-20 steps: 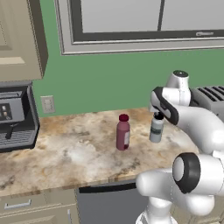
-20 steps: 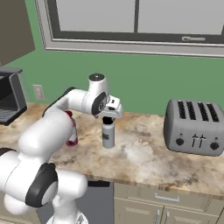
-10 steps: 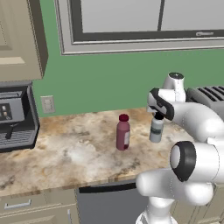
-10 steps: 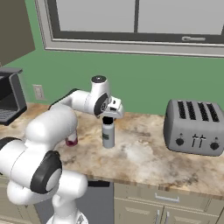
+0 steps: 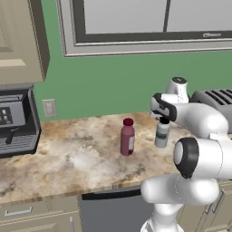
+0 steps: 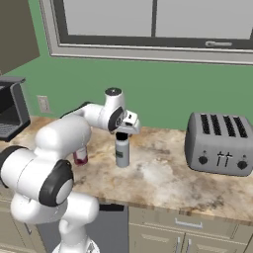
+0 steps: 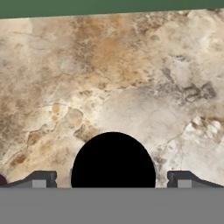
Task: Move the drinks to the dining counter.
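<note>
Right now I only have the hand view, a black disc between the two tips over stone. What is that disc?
Observer: It is the cap of the grey bottle; the pincer hangs right above it, open, tips either side.
Operator: Is that bottle upright?
Observer: Yes, it stands upright on the stone counter.
Operator: Where is the other drink?
Observer: The red bottle stands upright on the counter, apart from the grey one, on the coffee machine side.
Operator: Anything on the other side?
Observer: A grey toaster, well clear of the bottle.
</note>
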Tool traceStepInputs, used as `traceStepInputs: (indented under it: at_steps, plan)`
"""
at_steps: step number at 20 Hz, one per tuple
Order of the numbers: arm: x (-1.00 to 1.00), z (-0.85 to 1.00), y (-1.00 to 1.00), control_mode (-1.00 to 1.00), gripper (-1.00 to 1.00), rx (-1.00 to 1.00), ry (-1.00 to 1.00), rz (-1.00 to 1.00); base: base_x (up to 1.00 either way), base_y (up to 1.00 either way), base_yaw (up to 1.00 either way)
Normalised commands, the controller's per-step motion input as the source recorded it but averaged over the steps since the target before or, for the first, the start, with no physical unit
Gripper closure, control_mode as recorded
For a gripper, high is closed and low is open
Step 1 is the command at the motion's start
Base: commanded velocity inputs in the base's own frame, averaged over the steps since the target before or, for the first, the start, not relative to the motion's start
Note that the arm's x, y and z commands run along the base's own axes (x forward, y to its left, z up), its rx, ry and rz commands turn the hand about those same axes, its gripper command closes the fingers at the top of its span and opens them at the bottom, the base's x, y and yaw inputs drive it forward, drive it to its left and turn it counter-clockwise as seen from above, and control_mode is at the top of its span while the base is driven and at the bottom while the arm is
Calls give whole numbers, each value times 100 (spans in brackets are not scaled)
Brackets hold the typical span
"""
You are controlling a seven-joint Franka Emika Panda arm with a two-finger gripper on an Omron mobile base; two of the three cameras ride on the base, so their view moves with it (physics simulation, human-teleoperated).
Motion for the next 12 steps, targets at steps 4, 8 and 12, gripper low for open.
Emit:
traceStepInputs:
  at_steps: [4, 8, 12]
  plan:
    - [2, -17, 0, -100, -100, 0, 0, 0, 0, 0, 0]
    - [0, -19, 0, -100, -100, 0, 0, 0, 0, 0, 0]
    - [0, -20, 0, -100, -100, 0, 0, 0, 0, 0, 0]
